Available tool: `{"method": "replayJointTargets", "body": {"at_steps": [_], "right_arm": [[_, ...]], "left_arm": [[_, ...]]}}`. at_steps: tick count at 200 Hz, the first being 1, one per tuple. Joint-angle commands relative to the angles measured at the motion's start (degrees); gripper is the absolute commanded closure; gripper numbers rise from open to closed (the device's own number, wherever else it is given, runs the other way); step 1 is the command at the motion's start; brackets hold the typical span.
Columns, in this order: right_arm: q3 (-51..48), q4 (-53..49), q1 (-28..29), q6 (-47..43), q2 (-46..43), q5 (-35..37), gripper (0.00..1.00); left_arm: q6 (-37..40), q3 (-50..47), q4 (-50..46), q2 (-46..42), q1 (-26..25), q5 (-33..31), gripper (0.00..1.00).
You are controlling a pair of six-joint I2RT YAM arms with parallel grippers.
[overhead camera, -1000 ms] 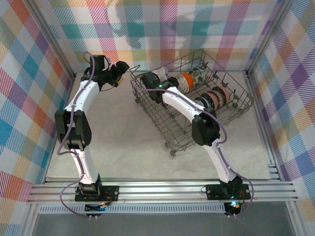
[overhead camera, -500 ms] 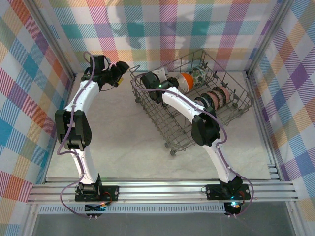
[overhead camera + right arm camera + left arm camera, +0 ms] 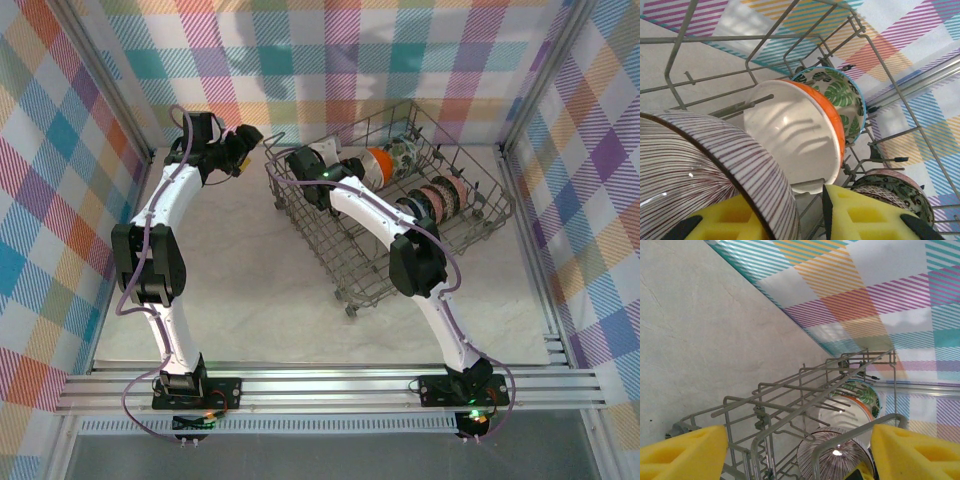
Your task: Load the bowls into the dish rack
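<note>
1. Top view. The left gripper [image 3: 240, 150] hovers just outside the rack's [image 3: 330, 250] far-left corner. The right gripper [image 3: 325, 163] reaches inside the rack's left end. Standing on edge in the rack are the orange bowl [image 3: 378, 163], the leaf bowl [image 3: 408, 152] just beyond it toward the rack's far side, and a row of dark bowls [image 3: 440, 197] along the rack's right half. Both arms keep the posture of a second ago, and no bowl in the rack has shifted.

2. Left wrist view. The left gripper's pads [image 3: 685, 452] stand wide apart with nothing between them, so it is released and empty. Past them rise the rack's corner wires. Inside the rack, the striped bowl [image 3: 835, 460] is nearest, with the orange bowl's white inside behind it and the leaf bowl behind that.

3. Right wrist view. This is where the change shows.
   - The right gripper's pads straddle the striped bowl's rim, one inside the bowl and one outside.
   - A gap now shows between the outer pad and the bowl wall, where the jaws were clenched a second ago. The grip is letting go.
   - The striped bowl leans on edge at the rack's left end, just beside the orange bowl.
   - What supports the striped bowl from below is hidden.
   - Judgement: this bowl is delivered, and every bowl seen stands in the rack. The next move probably calls for a clean withdrawal, since a pad that snags the rim could tip the bowl.
</note>
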Motion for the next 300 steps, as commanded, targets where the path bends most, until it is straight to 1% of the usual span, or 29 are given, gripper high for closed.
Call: {"method": "replayJointTargets", "body": {"at_steps": [1,15,21,45,53,74,78,122,171,235,300], "right_arm": [[1.8,-1.33,1.04,2.9,-1.24,-2.22,0.68],[1.8,-1.76,1.04,3.89,-1.43,-3.46,0.67],[1.75,-2.0,1.04,4.24,-1.54,-3.92,0.64],[1.56,-2.39,1.04,5.2,-1.79,-5.33,0.63],[1.5,-2.42,1.04,5.27,-1.88,-5.75,0.59],[1.31,-2.6,1.04,6.06,-1.92,-8.02,0.58],[1.27,-2.74,1.0,6.33,-2.0,-8.6,0.54],[-1.94,-0.6,1.03,7.01,-3.77,-12.39,0.45],[-4.85,1.39,1.02,7.91,-6.17,-15.62,0.4],[-10.71,7.09,1.03,6.99,-10.73,-19.94,0.37],[-10.07,6.37,0.98,7.83,-10.3,-26.55,0.37]], "left_arm": [[0.64,-0.49,-0.1,-0.67,-0.11,1.52,0.25],[0.59,-0.49,-0.1,-0.68,-0.11,1.55,0.25],[0.5,-0.51,-0.1,-0.66,-0.12,1.51,0.25],[0.52,-0.49,-0.1,-0.61,-0.12,1.52,0.25],[0.54,-0.49,-0.08,-0.5,-0.11,1.49,0.25],[0.54,-0.49,-0.1,-0.42,-0.11,1.52,0.25],[0.5,-0.46,-0.1,-0.42,-0.11,1.54,0.25],[0.5,-0.49,-0.14,-0.48,-0.15,1.46,0.25],[0.5,-0.49,-0.22,-0.36,-0.25,1.4,0.25],[0.5,-0.5,-0.26,-0.38,-0.29,1.28,0.26],[0.5,-0.34,-0.21,-0.43,-0.59,1.11,0.26]]}}
